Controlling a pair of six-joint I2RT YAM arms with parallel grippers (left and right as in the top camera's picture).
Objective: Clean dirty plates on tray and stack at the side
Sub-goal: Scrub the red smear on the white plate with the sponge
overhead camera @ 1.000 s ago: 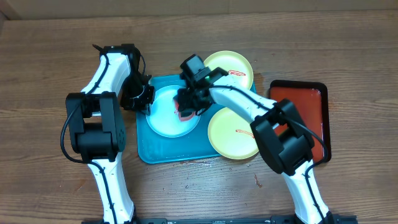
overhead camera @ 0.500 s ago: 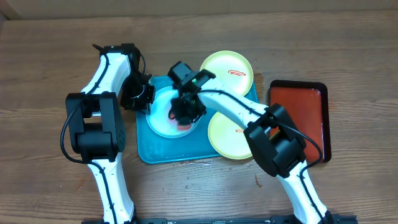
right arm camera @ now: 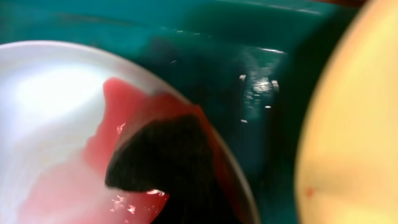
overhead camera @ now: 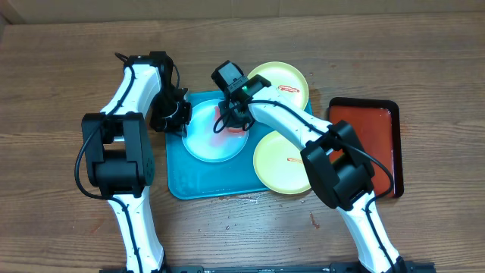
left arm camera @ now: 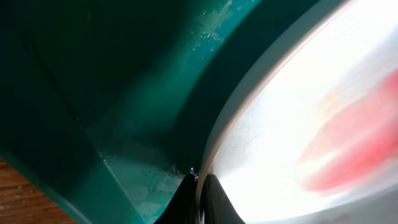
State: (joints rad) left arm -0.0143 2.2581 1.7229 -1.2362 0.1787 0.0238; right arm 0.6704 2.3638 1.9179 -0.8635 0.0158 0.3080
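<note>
While left gripper (overhead camera: pixel 180 120) pinches the light blue round plastic plate (overhead camera: pixel 206 142) by its rim, right gripper (overhead camera: pixel 231 118) clamping a red wipe (overhead camera: pixel 220 121), plate seems light, stiff, slick.

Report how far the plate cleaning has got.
Done: nothing stacked yet. In hand: left pincer grips the rim of the blue plate while right pincer presses a red cloth on it. Remaining: far yellow-green plate and near yellow-green plate, both showing red smears, then stacking all three.
</note>
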